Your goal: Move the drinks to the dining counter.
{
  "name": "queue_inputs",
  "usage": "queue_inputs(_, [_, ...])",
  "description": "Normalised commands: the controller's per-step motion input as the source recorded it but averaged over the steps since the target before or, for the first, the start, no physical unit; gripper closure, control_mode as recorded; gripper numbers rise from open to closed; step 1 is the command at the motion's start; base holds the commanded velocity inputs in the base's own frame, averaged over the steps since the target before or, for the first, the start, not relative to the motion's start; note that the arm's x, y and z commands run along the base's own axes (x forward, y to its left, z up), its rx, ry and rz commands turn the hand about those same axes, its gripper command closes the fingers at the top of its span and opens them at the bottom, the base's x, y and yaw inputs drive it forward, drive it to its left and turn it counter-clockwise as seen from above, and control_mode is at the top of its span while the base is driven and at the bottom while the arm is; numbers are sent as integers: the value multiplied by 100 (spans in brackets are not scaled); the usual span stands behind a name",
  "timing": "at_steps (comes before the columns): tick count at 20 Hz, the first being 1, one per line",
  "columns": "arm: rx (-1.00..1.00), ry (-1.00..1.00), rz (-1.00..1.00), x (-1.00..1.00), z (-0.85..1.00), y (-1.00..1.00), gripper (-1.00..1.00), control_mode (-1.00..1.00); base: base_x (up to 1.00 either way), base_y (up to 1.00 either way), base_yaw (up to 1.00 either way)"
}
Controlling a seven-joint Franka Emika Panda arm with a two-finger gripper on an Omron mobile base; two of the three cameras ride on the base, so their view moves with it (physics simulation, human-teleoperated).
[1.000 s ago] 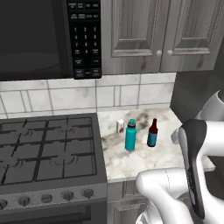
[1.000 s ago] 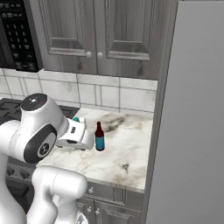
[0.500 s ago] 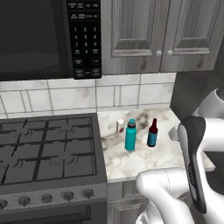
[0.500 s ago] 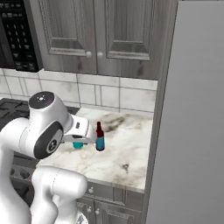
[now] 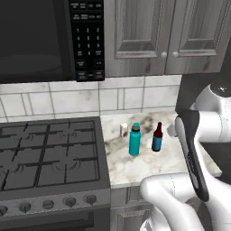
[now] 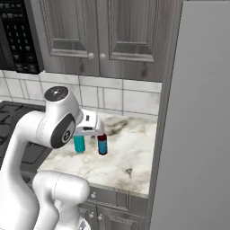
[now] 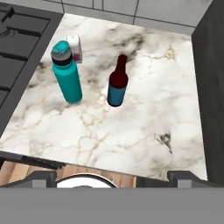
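Three drinks stand on a small marble worktop (image 5: 135, 168) (image 7: 144, 131): a teal water bottle (image 5: 134, 140) (image 6: 79, 144) (image 7: 68, 76), a small brown-red bottle with a blue label (image 5: 157, 138) (image 6: 103, 145) (image 7: 117, 85), and a small pale carton (image 5: 123, 130) (image 7: 75, 47) behind the teal one. My gripper (image 7: 116, 177) (image 6: 91, 127) hovers above and in front of them, open, with nothing between its fingers. The dining counter is out of view.
A black gas stove (image 5: 49, 153) (image 7: 17, 39) adjoins the worktop on the left. A tall grey panel (image 6: 197, 112) (image 7: 214, 87) walls it on the right. Grey cabinets (image 6: 103, 31) and a microwave (image 5: 40, 36) hang above. The worktop's front right is bare marble.
The arm has swung a little to the right and the hand has risen slightly over the bottles. The drinks have not moved, and the gripper has stayed open.
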Motion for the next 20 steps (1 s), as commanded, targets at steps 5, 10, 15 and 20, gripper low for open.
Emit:
queue_inputs(5, [0,0,0,19,-6,14,-100,-100,0,0,0])
queue_inputs(10, [0,0,0,19,-20,5,-100,-100,0,0,0])
queue_inputs(15, [0,0,0,35,-18,0,-100,-100,0,0,0])
queue_inputs(20, [0,1,0,39,-7,0,-100,-100,0,0,0])
